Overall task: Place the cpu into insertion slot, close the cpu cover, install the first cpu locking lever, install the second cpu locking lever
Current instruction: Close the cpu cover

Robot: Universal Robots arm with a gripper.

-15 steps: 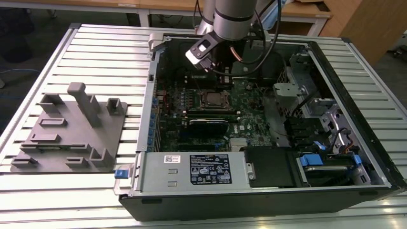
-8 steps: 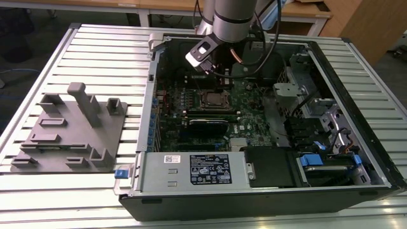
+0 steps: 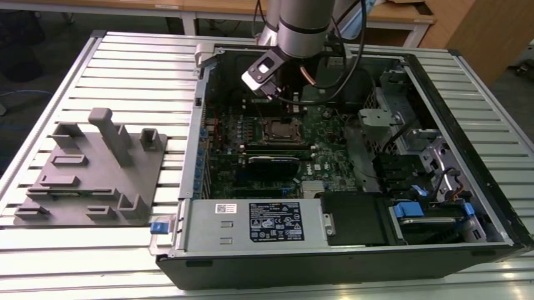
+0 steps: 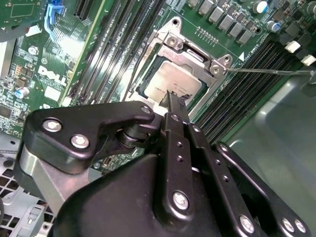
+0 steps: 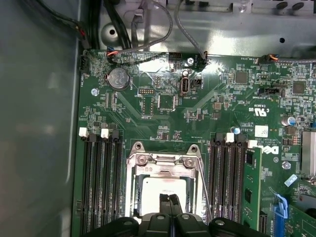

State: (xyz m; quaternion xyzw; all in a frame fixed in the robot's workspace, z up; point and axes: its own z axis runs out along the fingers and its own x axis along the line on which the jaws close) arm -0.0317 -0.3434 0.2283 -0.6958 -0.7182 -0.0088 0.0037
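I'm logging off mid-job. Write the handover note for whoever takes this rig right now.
Gripper: shut, tips together low over the cpu, nothing seen between them.
Cpu: seated in the insertion slot, its metal top showing through the window of the cpu cover.
Cpu cover: lying down over the socket, so placing and closing look done.
Left: the locking levers. One thin lever rod sticks out from the socket corner and looks unlatched. I cannot judge the other.
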